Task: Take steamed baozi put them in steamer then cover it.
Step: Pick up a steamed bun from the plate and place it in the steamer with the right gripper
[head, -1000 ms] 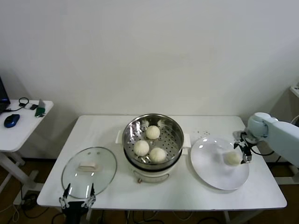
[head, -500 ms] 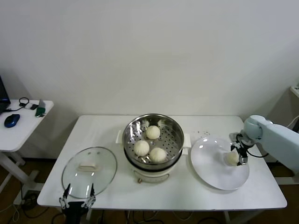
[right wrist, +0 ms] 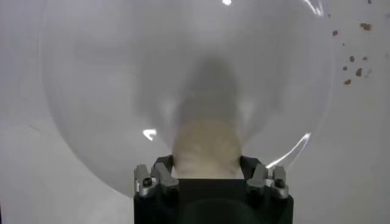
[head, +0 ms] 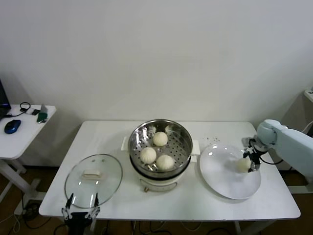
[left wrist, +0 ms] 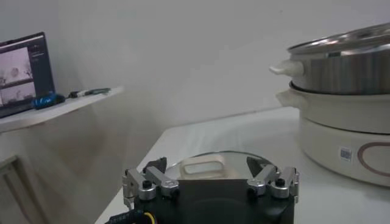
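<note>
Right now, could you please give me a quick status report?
Right claw shut on last baozi over white plate. Left claw open, parked by cover. Three buns in steamer; path clear.

You see a white bench [head: 205,200], a white plate [head: 222,181] on it, and a side table [head: 22,129] bearing a blue mouse [head: 11,126].

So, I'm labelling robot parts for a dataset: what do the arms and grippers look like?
The right arm is a smooth white, rounded shell with a dark cable at the wrist. Both the right gripper and the left gripper have a black block body and silver metal finger mounts with dark screws. A yellow wire shows under the left one.
</note>
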